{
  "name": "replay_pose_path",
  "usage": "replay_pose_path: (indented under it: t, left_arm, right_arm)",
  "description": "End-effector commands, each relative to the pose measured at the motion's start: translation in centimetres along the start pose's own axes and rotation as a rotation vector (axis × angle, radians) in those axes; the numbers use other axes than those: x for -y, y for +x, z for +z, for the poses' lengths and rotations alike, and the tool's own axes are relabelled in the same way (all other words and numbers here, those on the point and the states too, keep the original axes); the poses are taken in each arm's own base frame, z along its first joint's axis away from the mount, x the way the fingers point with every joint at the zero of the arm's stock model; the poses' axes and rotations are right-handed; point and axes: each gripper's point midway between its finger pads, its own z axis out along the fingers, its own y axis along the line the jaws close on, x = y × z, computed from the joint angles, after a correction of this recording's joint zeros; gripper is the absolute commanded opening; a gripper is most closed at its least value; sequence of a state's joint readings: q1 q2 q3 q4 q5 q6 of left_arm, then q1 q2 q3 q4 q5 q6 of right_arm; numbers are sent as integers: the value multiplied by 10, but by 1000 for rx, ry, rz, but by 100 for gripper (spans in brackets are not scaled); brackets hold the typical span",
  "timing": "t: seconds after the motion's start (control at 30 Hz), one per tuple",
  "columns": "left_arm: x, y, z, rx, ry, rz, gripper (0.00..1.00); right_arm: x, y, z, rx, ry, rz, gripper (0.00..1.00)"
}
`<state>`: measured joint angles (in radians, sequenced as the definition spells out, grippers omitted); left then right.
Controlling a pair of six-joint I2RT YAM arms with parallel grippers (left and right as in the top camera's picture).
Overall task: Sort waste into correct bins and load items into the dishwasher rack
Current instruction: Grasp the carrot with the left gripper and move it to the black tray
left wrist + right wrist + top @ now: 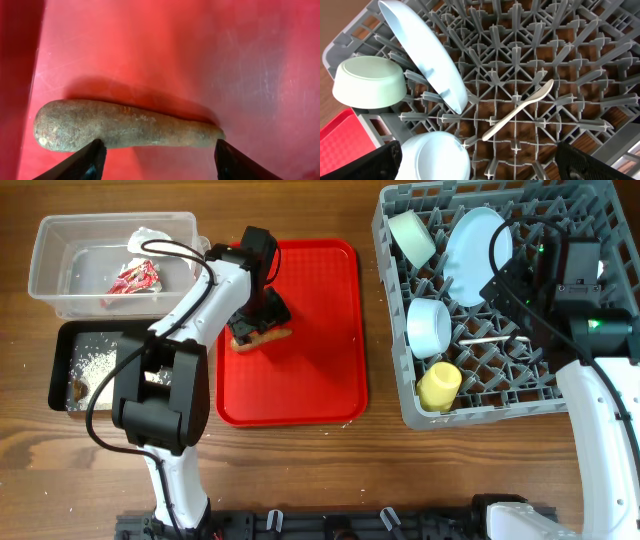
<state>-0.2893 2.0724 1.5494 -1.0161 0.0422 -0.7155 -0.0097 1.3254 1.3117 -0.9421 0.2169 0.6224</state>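
Note:
The brown carrot-shaped piece lies on the flat red tray; it also shows in the overhead view. My left gripper is open right over it, both fingertips along the same long side, not closed on it. My right gripper is open and empty above the grey dishwasher rack. The rack holds the pale blue plate, greenish-white bowl, pale blue bowl, yellow cup and white spoon.
The clear bin at the far left holds the red wrapper and white tissue. The black bin below it holds loose rice and a dark brown chunk.

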Motion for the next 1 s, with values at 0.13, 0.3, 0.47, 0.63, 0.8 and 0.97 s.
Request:
replay_pose_path:
  t: [0.13, 0.3, 0.47, 0.63, 0.8, 0.97]
  left_arm:
    - [-8, 14, 19, -67, -60, -104, 63]
    - [-6, 1, -11, -3, -18, -213, 62]
    - [-21, -8, -18, 83, -78, -401, 59]
    - [-25, -12, -18, 120, -87, -563, 59]
    - [-27, -23, -11, 178, -89, -584, 59]
    - [-27, -7, 3, 149, -110, -559, 55]
  right_arm:
    - [-4, -1, 6, -11, -2, -18, 100]
    - [-5, -2, 6, -6, -6, -17, 100]
    - [-5, -2, 6, -7, -6, -17, 100]
    - [-5, -2, 6, -6, -6, -17, 100]
    - [-5, -2, 6, -7, -6, -17, 100]
    - [-5, -2, 6, -6, -7, -17, 100]
